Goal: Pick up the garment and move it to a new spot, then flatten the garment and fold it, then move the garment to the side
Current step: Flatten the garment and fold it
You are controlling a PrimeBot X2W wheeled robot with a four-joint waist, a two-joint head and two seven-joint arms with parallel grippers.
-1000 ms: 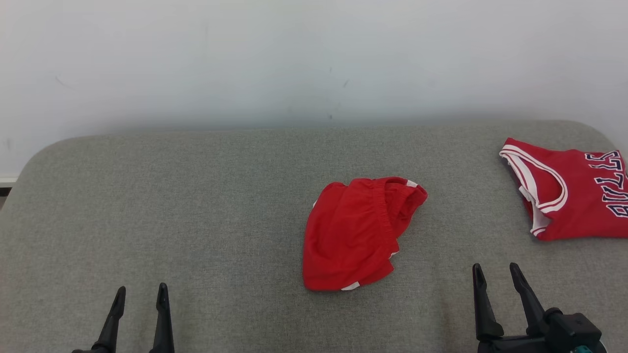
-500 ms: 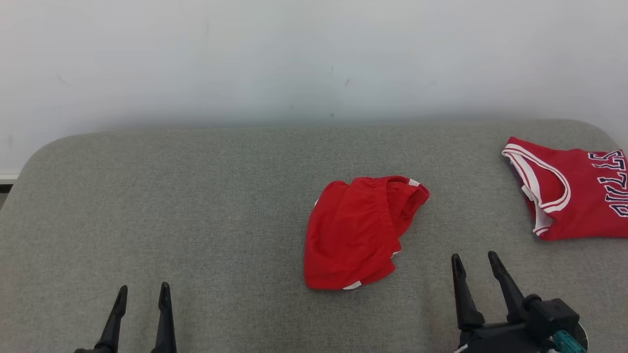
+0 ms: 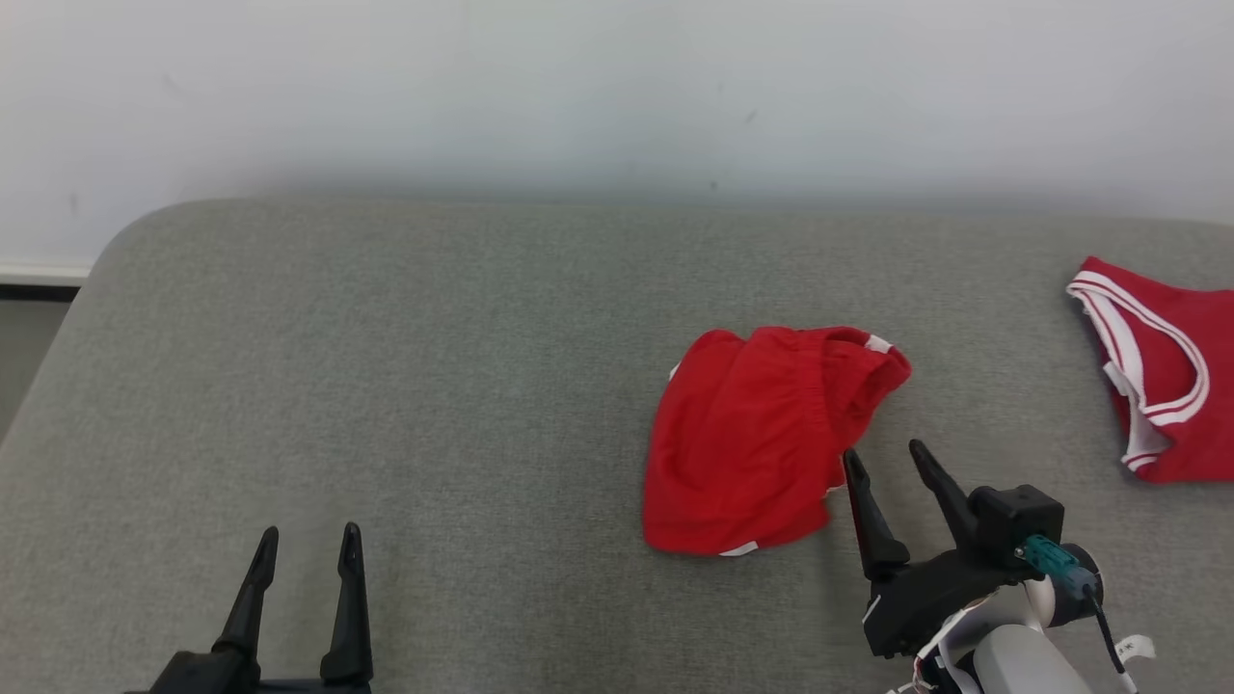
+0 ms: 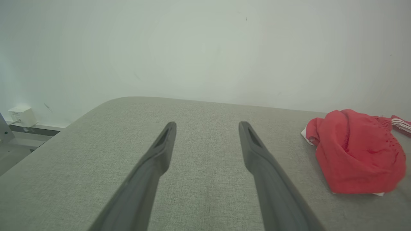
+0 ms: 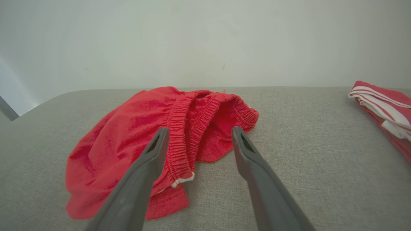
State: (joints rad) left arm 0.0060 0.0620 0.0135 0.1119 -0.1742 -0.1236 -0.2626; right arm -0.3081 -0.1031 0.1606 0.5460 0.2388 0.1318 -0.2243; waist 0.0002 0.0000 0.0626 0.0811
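The garment (image 3: 762,434), crumpled red shorts with an elastic waistband and white trim, lies on the grey padded table (image 3: 434,386) right of centre. My right gripper (image 3: 882,451) is open just right of its lower edge, fingers pointing toward the waistband. In the right wrist view the garment (image 5: 154,141) lies just past the open right gripper (image 5: 199,133), the waistband between the fingertips' line of sight. My left gripper (image 3: 308,540) stands open at the lower left, far from the cloth. The left wrist view has the open left gripper (image 4: 207,126) over bare table, the garment (image 4: 356,157) off to the right.
A folded red jersey (image 3: 1171,371) with white trim lies at the table's right edge, also the jersey (image 5: 385,109) in the right wrist view. A pale wall (image 3: 617,87) rises behind the table. A white box (image 4: 21,116) sits low on the wall past the table's left end.
My right gripper has moved up and left to the garment's lower right edge. The head camera has shifted, so everything sits further right. The left gripper stays put.
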